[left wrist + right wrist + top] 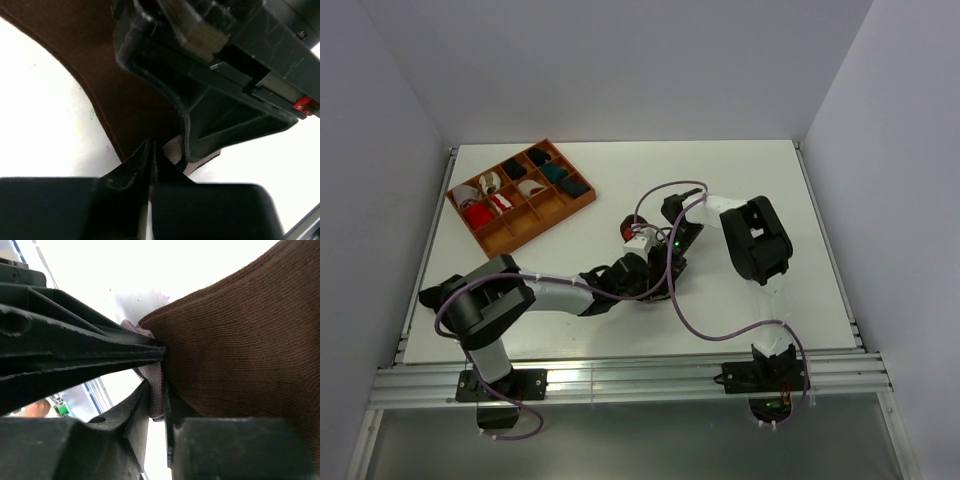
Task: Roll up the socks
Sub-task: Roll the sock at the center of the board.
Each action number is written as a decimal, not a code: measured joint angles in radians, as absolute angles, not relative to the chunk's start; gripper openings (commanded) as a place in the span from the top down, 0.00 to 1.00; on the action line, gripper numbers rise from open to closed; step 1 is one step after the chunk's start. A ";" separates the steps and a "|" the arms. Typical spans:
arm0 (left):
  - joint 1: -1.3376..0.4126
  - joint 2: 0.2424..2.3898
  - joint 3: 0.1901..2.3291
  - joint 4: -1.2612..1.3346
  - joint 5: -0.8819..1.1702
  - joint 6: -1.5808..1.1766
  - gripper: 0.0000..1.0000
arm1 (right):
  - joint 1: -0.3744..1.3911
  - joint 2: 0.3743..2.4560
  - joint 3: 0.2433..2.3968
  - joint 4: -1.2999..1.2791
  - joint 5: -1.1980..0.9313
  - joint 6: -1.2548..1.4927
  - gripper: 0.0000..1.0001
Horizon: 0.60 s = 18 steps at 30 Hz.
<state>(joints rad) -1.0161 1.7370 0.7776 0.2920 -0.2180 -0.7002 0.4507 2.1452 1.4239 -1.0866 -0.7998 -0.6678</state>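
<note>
The socks (235,350) are dark brown ribbed fabric with a pale pinkish cuff (156,390), lying on the white table. My right gripper (161,395) is shut on the cuff edge. In the left wrist view the brown socks (115,75) fill the upper left and the cuff (175,150) peeks out by my left gripper (150,152), which is shut on the socks' edge. The right gripper's body (225,75) sits close above it. In the top view both grippers meet mid-table, the left (632,277) and the right (660,262), and they hide most of the socks.
An orange-brown compartment tray (542,226) stands at the back left with red, white and teal sock bundles. A purple cable (690,320) loops over the table in front of the right arm. The walls close in on both sides.
</note>
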 measured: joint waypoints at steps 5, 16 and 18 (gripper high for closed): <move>-1.013 1.765 0.807 0.278 -0.195 -0.702 1.00 | 0.451 2.069 1.345 -1.019 -0.788 -0.612 0.50; -0.986 1.783 0.833 0.260 -0.112 -0.738 1.00 | 0.432 1.834 1.163 -0.789 -0.655 -0.545 0.45; -0.981 1.785 0.838 0.253 -0.096 -0.745 1.00 | 0.415 1.807 1.139 -0.765 -0.656 -0.538 0.45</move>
<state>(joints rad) -0.9810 1.7851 0.8379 0.2535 -0.0956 -0.7448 0.4152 1.8069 1.1389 -0.7647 -0.6559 -0.5385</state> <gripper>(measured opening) 0.012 0.550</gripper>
